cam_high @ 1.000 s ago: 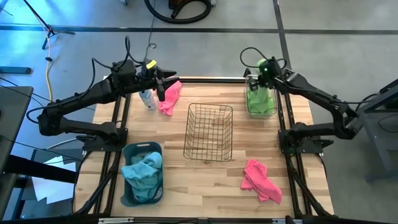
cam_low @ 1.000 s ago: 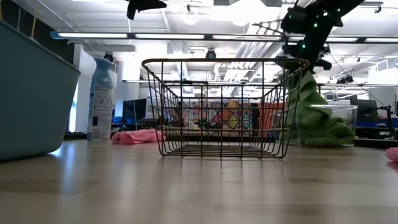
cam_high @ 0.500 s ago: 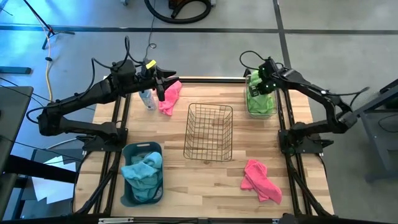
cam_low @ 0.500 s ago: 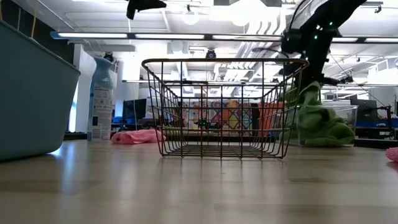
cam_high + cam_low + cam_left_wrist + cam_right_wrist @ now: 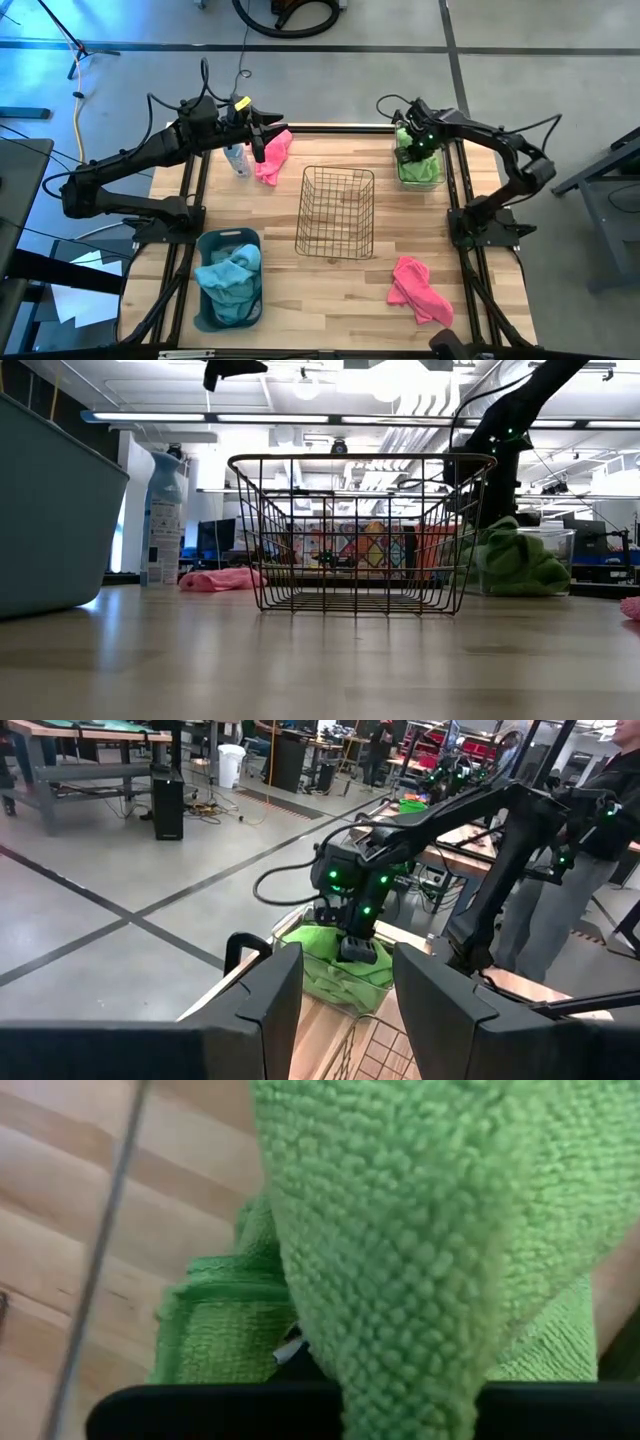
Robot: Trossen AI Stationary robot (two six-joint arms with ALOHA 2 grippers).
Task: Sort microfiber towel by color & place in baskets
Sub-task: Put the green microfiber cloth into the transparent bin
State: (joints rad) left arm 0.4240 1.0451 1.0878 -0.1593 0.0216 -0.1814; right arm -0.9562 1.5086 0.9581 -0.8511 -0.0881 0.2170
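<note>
Reaching down into the clear plastic bin (image 5: pixel 420 168) at the far right corner of the worktop (image 5: pixel 330 290), the right pincer (image 5: pixel 413 150) is buried in the green towels (image 5: pixel 418 163) that fill this bin. In the right wrist view a fold of green towel (image 5: pixel 420 1240) hangs down between the two dark fingers and covers much of the picture, so the pincer seems clamped on the cloth, but I cannot tell for sure how far the fingers stand apart. In the low view the green pile (image 5: pixel 515 565) sits inside the bin behind the wire basket.

The left pincer (image 5: pixel 262 138) waits high above the far left part of the worktop, over a pink towel (image 5: pixel 272 157), and it holds nothing. In the left wrist view its fingers (image 5: pixel 270 1005) stand apart with a clear gap between them.

The copper wire mesh basket (image 5: pixel 335 212) stands in the middle of the worktop with nothing inside. The grey-blue plastic tub (image 5: pixel 230 280) is at the near left and holds blue towels (image 5: pixel 232 270). A second pink towel (image 5: pixel 418 288) lies on the wood at the near right, well apart from every basket. A pale blue spray bottle (image 5: pixel 165 520) stands beside the first pink towel; it carries a label, but the writing is too small to read
</note>
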